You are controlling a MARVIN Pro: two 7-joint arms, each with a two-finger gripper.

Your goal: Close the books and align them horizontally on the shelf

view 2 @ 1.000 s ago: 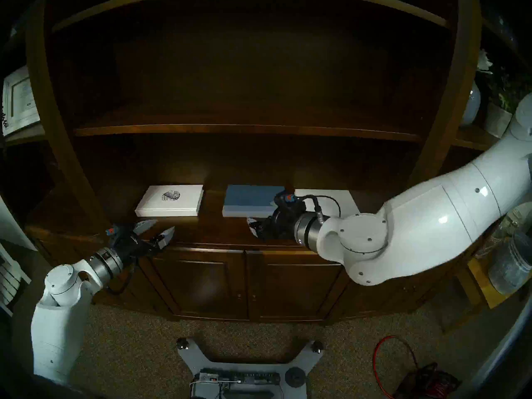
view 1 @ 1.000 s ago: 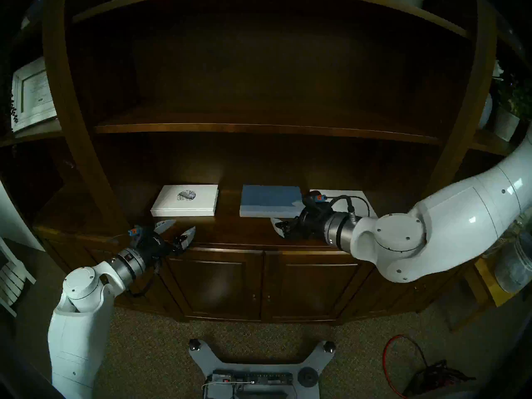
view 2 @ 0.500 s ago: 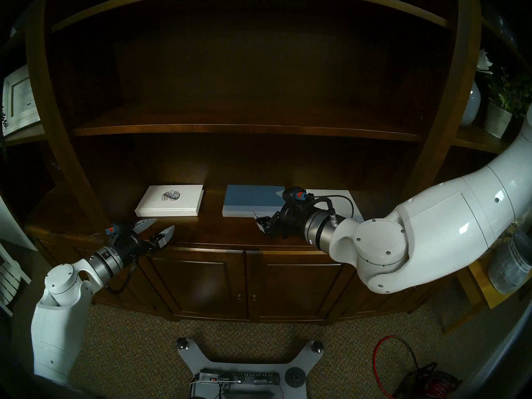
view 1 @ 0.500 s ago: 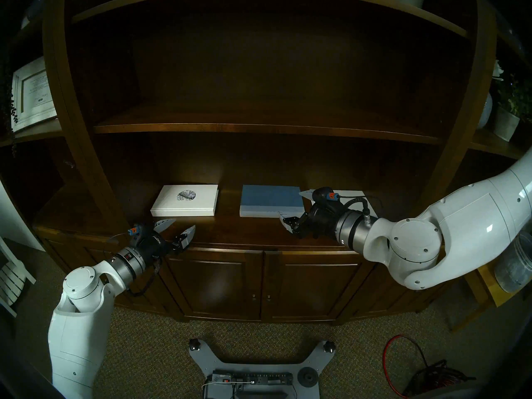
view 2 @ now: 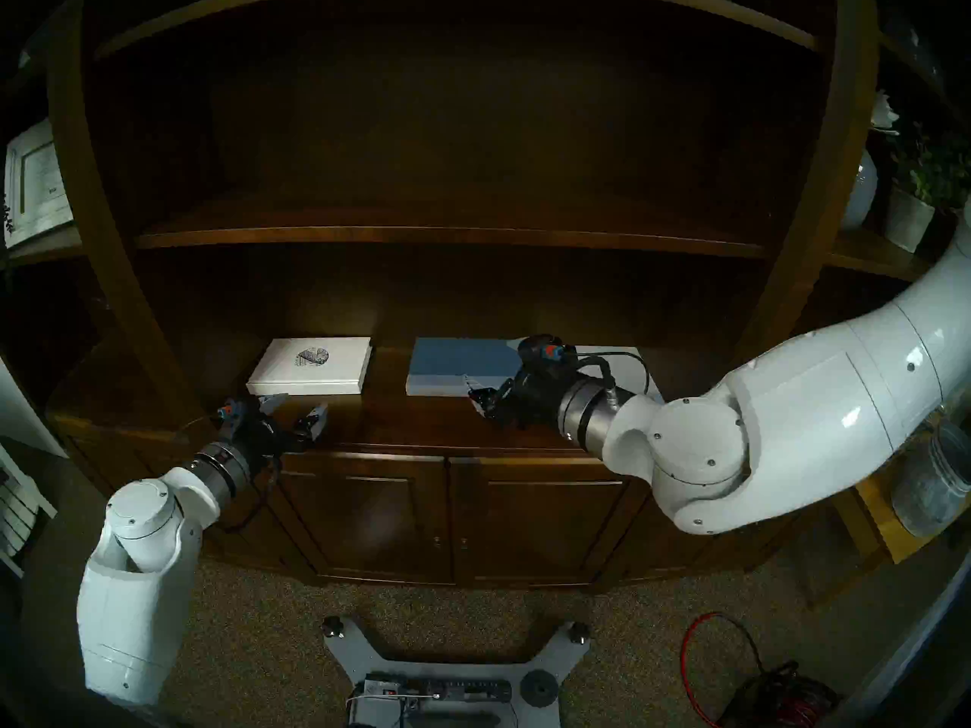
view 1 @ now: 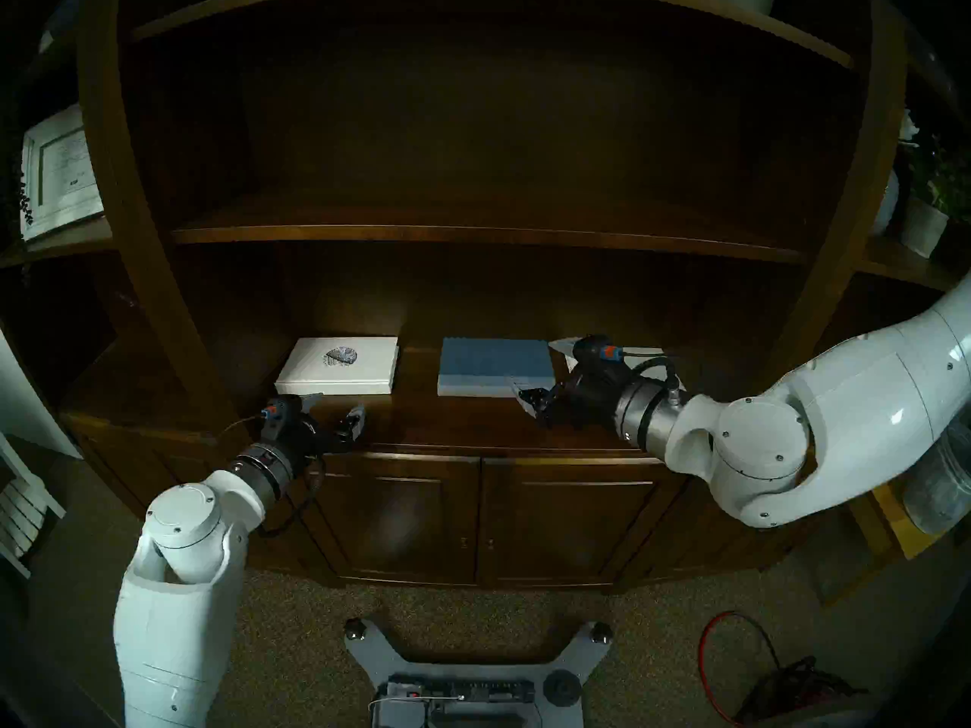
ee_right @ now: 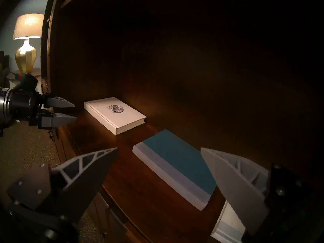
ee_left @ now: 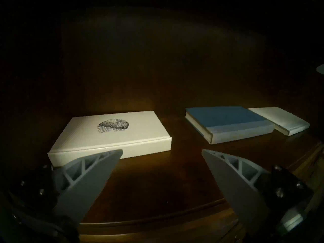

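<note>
Shelf [view 1: 420, 427] carried all three books, closed and flat, in one left-to-right row with gaps between: emblem book [view 1: 339, 364] left, blue book [view 1: 494, 364] centre, banded book [ee_left: 280, 120] right, mostly hidden behind my right arm in the head views.

Long axes all ran along the shelf, spines toward the front edge. In the left wrist view the front edges looked roughly on one line; I judged closing done, only squaring left.

Left gripper [ee_left: 161, 167] hung just in front of the emblem book's spine, fingers spread wide, holding nothing. Right gripper [ee_right: 159, 165] hovered over the blue book's right end, also spread and empty; one finger [ee_right: 233, 181] overlapped the cover in view, contact not determinable.

To do this step well, I judged: nudge with a flat finger face against a spine, low and slow, pushing near the middle so a book slides without yawing. Polished wood probably lets them skid far.
</note>
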